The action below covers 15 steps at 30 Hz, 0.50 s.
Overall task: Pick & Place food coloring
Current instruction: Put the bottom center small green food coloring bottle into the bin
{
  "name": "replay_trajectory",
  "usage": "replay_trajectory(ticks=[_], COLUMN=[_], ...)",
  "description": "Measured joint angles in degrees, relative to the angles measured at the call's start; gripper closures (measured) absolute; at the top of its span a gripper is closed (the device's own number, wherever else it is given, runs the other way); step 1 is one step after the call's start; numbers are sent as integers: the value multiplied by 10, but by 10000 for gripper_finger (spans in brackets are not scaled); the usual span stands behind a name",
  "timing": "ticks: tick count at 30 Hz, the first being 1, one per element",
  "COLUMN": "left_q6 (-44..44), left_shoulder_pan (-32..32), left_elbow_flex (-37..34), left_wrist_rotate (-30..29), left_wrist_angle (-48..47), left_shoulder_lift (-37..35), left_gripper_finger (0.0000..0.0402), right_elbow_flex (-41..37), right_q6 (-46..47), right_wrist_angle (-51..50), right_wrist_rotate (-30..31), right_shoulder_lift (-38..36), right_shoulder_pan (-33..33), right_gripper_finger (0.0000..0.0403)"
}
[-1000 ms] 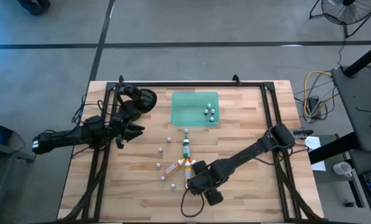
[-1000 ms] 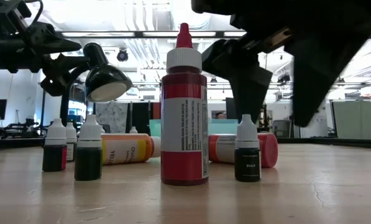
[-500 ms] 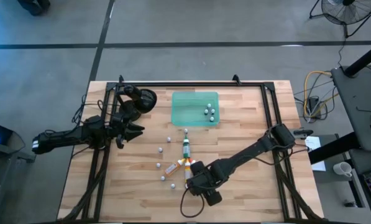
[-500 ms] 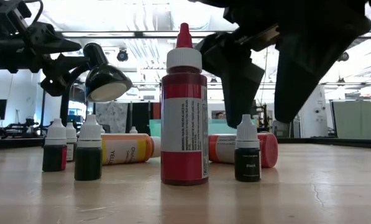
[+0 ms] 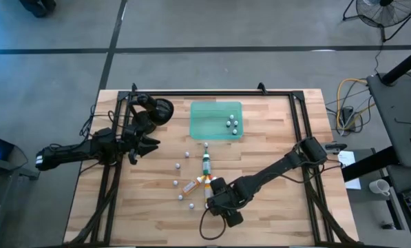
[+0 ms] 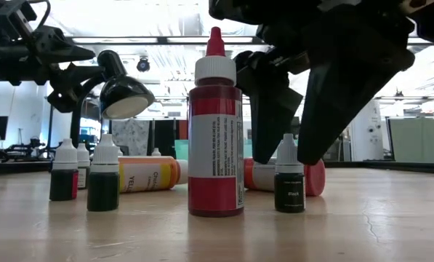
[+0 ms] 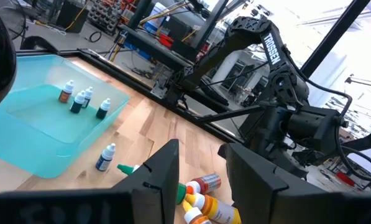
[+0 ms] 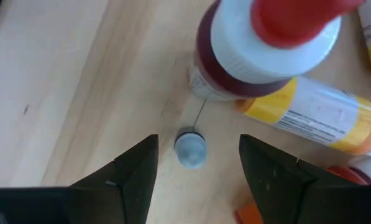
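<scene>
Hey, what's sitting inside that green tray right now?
Inside the green tray, four small dropper bottles with white caps stand clustered near one corner. The rest of its floor shows bare; nothing covers it.

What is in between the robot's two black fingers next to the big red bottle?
A tiny bottle with a white cap stands between the right gripper's open fingers, untouched, beside the red bottle. The right wrist view shows it.
</scene>
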Motion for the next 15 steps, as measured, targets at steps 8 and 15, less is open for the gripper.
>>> replay_trajectory(ticks=[8, 15], left_q6=[0, 0], left_shoulder_pan=[0, 0], left_elbow_flex=[0, 0], left_wrist_rotate=[0, 0], left_wrist_angle=[0, 0], left_shoulder_lift=[0, 0], left_gripper_finger=[296, 296], right_elbow_flex=[-1, -1], right_q6=[22, 22], right_wrist_angle=[1, 3], right_wrist_rotate=[-9, -15], right_shoulder_lift=[0, 0], right_shoulder_pan=[0, 0], right_gripper_finger=[240, 277])
